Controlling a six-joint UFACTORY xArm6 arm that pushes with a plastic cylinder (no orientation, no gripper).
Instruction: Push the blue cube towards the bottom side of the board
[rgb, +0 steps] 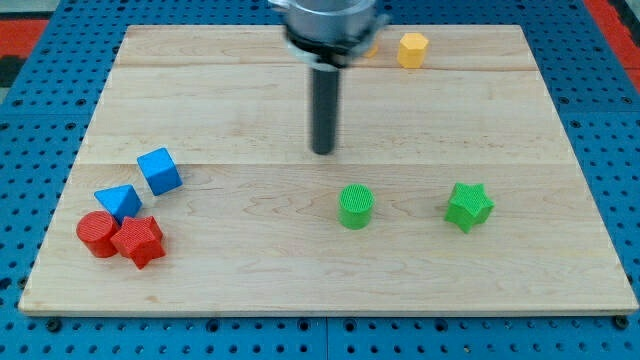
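The blue cube (159, 171) sits on the wooden board (330, 260) at the view's left, about halfway down. Just below and left of it lies a blue triangular block (118, 201). My tip (323, 150) rests on the board near its middle, well to the right of the blue cube and slightly higher in the view, with a wide gap between them. The dark rod rises from it to the arm at the view's top.
A red cylinder (96, 233) and a red star (138, 240) touch at lower left. A green cylinder (355, 207) lies just below-right of my tip, a green star (468, 206) farther right. A yellow hexagonal block (412, 49) sits at the top; another yellow block (370, 47) peeks from behind the arm.
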